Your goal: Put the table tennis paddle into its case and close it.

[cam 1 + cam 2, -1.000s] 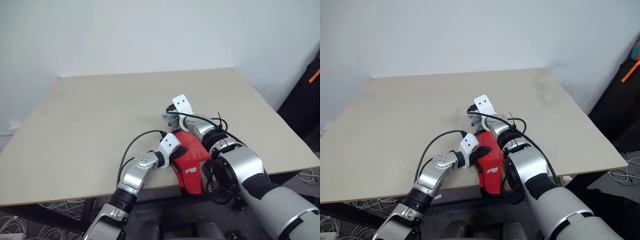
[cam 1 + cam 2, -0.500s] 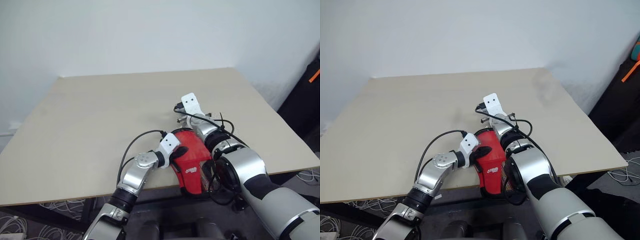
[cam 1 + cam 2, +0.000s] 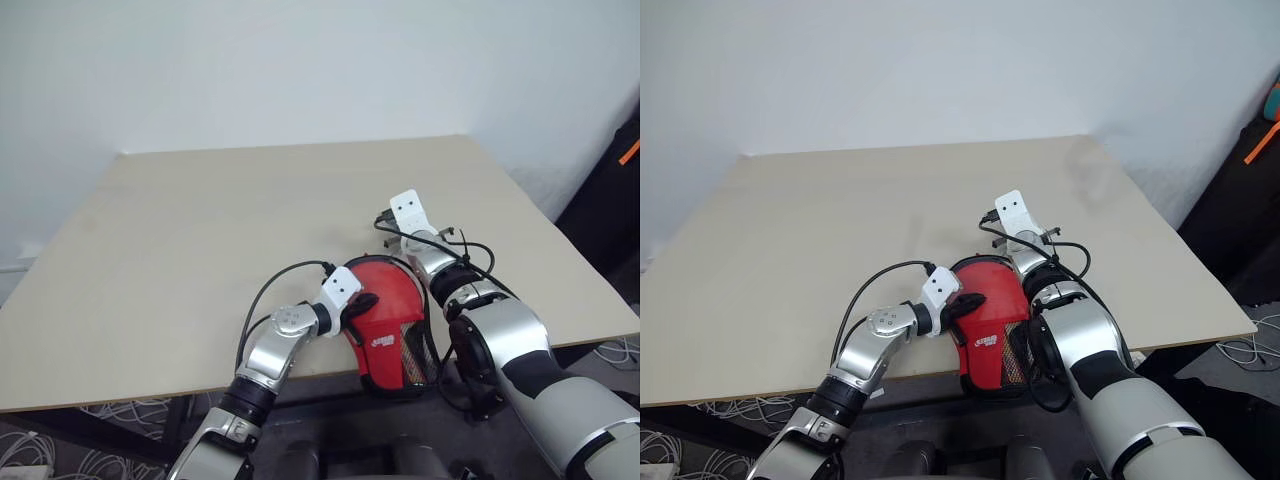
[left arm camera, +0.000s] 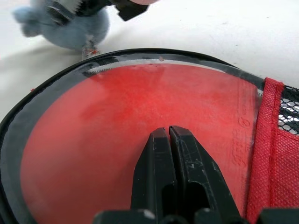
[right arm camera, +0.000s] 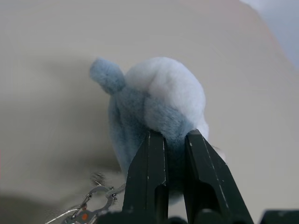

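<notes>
Left eye view, starting at the near edge of the table: the case lies partly over that edge, red side with white logo and black mesh panel facing up. The left gripper has its fingers clenched together with nothing between them, their tips pressing on the case's clear plastic window. Through that window, in the left wrist view, the red rubber face of the table tennis paddle shows inside the case, ringed by the black zip edge. Just beyond the case's rounded end, the right gripper has its fingers grasping a small pale blue-grey plush lump, with a thin metal chain hanging beside it over the bare table.
</notes>
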